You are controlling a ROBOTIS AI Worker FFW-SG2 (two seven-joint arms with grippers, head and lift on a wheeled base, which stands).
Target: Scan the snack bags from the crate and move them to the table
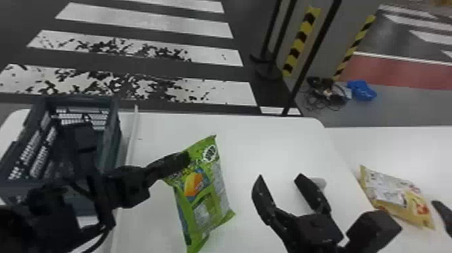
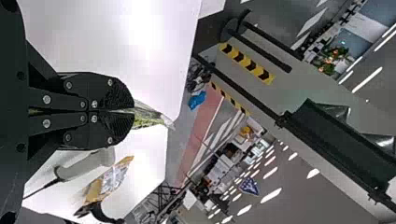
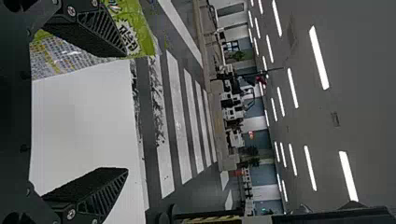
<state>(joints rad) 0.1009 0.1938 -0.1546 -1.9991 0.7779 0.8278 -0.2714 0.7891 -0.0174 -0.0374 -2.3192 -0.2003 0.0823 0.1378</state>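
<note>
In the head view my left gripper [image 1: 185, 159] is shut on the upper left edge of a green snack bag [image 1: 198, 188], which hangs over the table [image 1: 269, 138]. The left wrist view has the gripper [image 2: 132, 111] closed, with a bit of the green bag [image 2: 148, 122] past its fingertips. To the bag's right, my right gripper [image 1: 280, 177] stands open and apart from it. From the right wrist, that gripper [image 3: 123, 112] holds nothing, and the green bag [image 3: 135, 28] shows behind one finger. The crate [image 1: 113, 144] is at the left, partly hidden by my left arm.
A yellow snack bag [image 1: 395, 196] lies at the right. A pale scanner [image 2: 86, 164] with a cable rests on the white surface near the yellow bag [image 2: 109, 179]; its end [image 1: 318, 182] shows behind my right gripper. A thin raised strip [image 1: 132, 134] runs beside the crate.
</note>
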